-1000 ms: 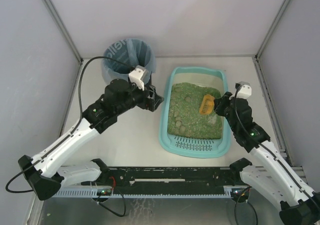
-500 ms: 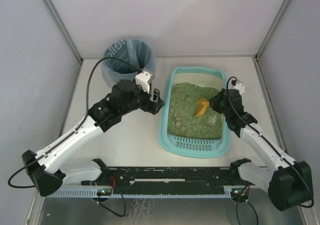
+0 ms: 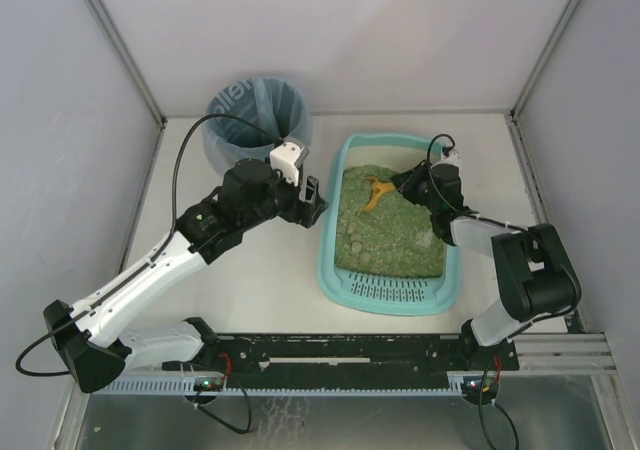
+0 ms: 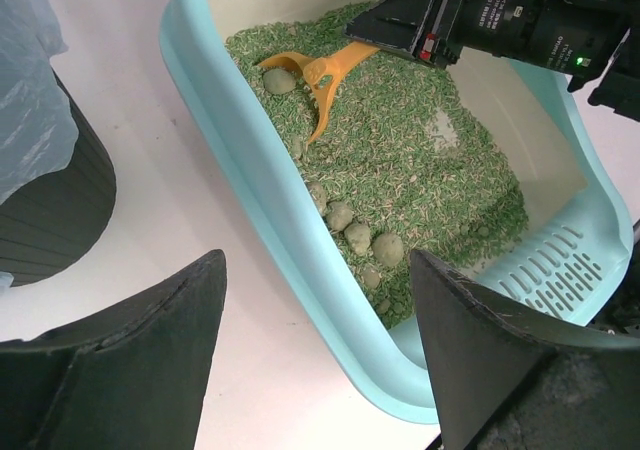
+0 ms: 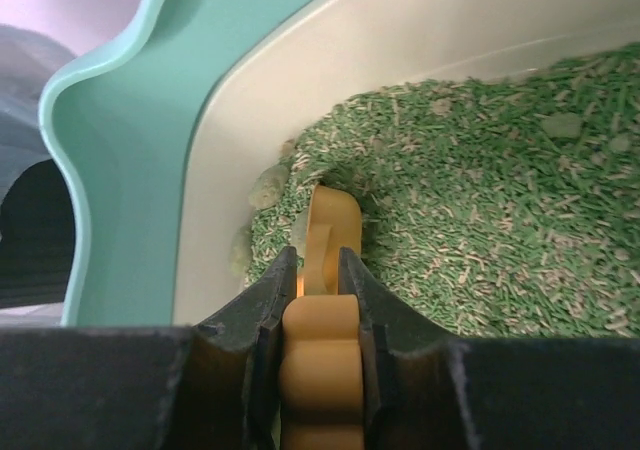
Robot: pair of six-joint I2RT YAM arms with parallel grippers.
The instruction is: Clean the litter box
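Note:
The light-teal litter box (image 3: 325, 260) lies right of centre, holding green litter with its grille at the near end. My right gripper (image 3: 400, 183) is shut on the handle of the orange scoop (image 3: 375, 192). The scoop head is dug into the litter at the far left corner. In the right wrist view the fingers clamp the scoop (image 5: 325, 240) next to a grey clump (image 5: 268, 185). In the left wrist view the scoop (image 4: 320, 80) touches a clump (image 4: 279, 80). My left gripper (image 3: 315, 200) is open and empty, hovering over the box's left rim (image 4: 270, 200).
The round black bin (image 3: 240, 110) lined with a blue bag stands at the back, left of the box, and also shows in the left wrist view (image 4: 50, 190). Several grey clumps (image 4: 358, 235) lie along the box's left inner side. Grey walls enclose the table.
My right gripper has carried the scoop from the box's right side to its far left corner and lowered the head into the litter. The left arm shifted slightly, then held still.

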